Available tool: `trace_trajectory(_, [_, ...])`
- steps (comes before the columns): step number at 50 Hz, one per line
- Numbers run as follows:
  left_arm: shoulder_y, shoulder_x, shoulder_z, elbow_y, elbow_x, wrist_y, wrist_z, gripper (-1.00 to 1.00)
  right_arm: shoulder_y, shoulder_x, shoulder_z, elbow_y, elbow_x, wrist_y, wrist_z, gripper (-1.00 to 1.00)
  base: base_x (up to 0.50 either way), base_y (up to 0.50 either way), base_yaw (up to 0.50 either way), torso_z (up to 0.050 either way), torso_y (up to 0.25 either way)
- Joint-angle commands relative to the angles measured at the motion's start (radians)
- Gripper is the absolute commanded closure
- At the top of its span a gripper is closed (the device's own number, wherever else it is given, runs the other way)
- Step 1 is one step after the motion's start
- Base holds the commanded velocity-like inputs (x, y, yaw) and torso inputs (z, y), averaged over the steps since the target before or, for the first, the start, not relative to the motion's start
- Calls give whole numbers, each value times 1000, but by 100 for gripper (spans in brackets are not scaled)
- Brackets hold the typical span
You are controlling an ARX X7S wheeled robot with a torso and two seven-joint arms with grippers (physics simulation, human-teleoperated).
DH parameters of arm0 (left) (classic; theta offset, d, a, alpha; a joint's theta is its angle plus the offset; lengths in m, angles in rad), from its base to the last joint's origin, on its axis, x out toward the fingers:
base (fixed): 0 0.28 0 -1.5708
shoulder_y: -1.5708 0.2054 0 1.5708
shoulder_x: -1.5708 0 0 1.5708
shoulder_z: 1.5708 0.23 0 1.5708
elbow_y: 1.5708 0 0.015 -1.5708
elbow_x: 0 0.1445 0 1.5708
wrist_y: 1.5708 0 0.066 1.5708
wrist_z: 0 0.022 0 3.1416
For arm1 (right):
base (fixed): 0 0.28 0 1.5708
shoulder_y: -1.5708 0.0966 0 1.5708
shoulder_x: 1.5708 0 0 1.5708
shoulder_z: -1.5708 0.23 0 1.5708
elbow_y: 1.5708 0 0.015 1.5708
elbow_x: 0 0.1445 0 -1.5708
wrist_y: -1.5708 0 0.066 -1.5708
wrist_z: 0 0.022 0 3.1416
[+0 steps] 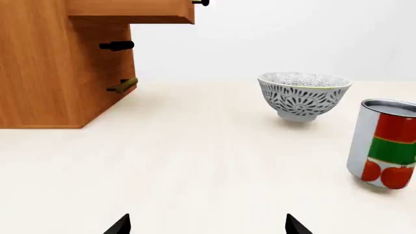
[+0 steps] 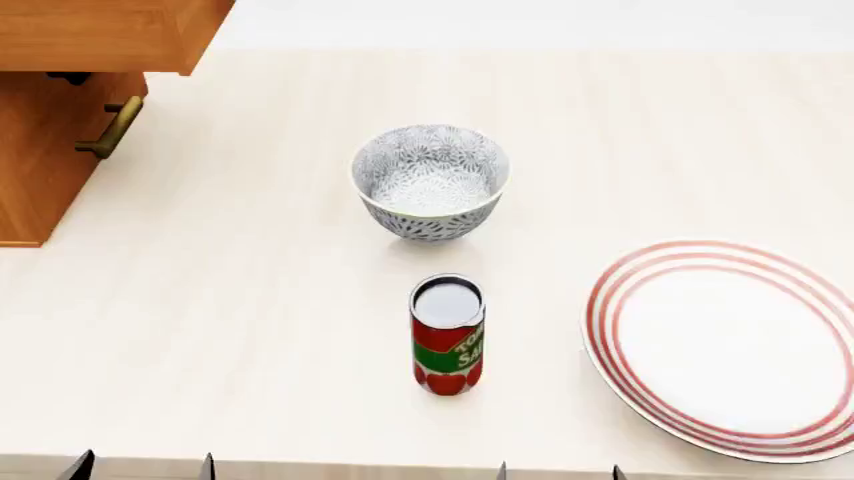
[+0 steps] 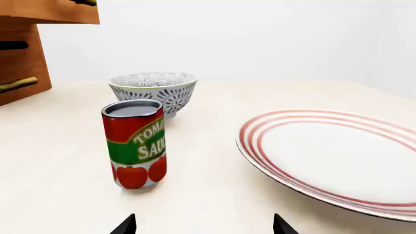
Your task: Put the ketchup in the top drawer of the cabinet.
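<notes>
The right gripper (image 3: 204, 225) is open and empty, its two dark fingertips spread wide, and the ketchup (image 3: 135, 143) stands upright on the table (image 3: 58, 161) ahead of it and a little to its left, not centred between the fingers; the left gripper (image 1: 206, 224) is also open and holds nothing, with the can ahead and well off to its right. The main risk, I think, is that a finger meets the round wall of the can before the jaws close, because the can is off the gripper's line, and a tall narrow tin on a smooth pale table tips or rolls easily. Its label looks glossy, so a weak grip may slip. Just beyond the can sits the grey patterned bowl (image 3: 153, 92), so a long reach may push it, and the red-ringed plate (image 3: 338, 156) lies flat near the right gripper's right side. The top drawer (image 2: 107, 35) of the wood-grain cabinet (image 2: 40, 170) stands pulled out far to the left, above a lower brass handle (image 2: 112, 128); carrying the can too low could strike the drawer front.
</notes>
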Motion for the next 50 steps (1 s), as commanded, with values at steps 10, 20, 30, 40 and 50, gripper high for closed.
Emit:
trace_trajectory(10, [29,-54,51,149,-34,-93,-61,-100,-20,46,-55,-156,28,91,45,-100,0,0,0,0,0])
trace_trajectory(20, [73,-83,69,408,-46,-227,-83,-100,-38,82,-67,-387,50,227,57,-100,0,0,0,0,0])
trace_trajectory(30, [83,-105,77,647,-45,-371,-113,-100,-46,106,-63,-591,75,340,78,-100,0,0,0,0,0])
trace_trajectory(40, [82,-123,76,808,-62,-463,-134,-100,-70,123,-76,-670,72,330,98,-100,0,0,0,0,0])
trace_trajectory(50, [89,-138,85,923,-80,-520,-152,-100,-93,140,-73,-796,86,378,117,-100,0,0,0,0,0])
